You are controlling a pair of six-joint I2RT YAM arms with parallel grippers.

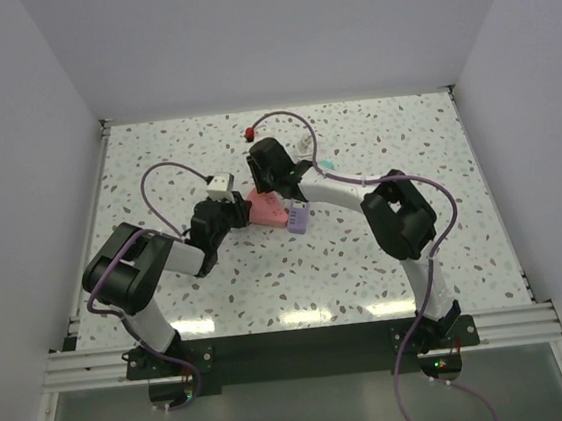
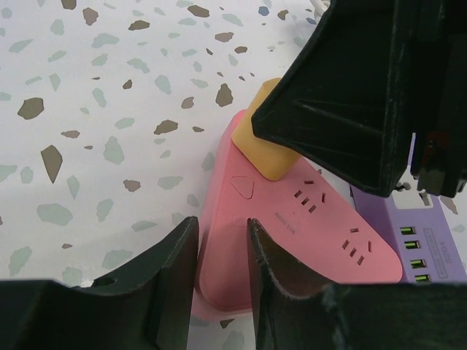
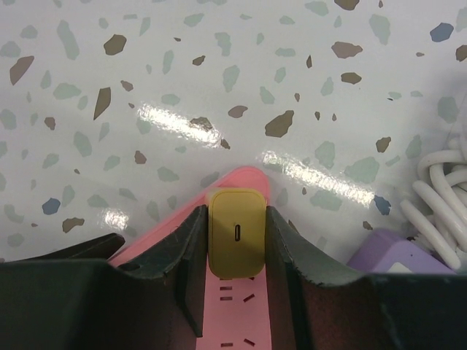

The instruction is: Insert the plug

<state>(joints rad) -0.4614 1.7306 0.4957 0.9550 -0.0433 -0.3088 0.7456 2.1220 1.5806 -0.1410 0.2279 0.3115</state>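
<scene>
- Right fingers (image 3: 295, 270) clamp the yellow plug (image 3: 236, 237), which stands on the rounded end of the pink power strip (image 3: 241, 313); left fingers (image 2: 171, 277) pinch another corner of that strip.
- Left arm (image 1: 132, 271) and right arm (image 1: 403, 223) bend inward over the speckled table (image 1: 367, 262).
- Purple USB strip (image 2: 430, 248) touches the pink one; white cable (image 3: 438, 197) coiled nearby.
- Print on the pink strip is too small to read.

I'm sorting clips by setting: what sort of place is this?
Probably a robotics lab test cell: plain white walls enclose a speckled table, with a metal mounting rail along its near edge.
</scene>
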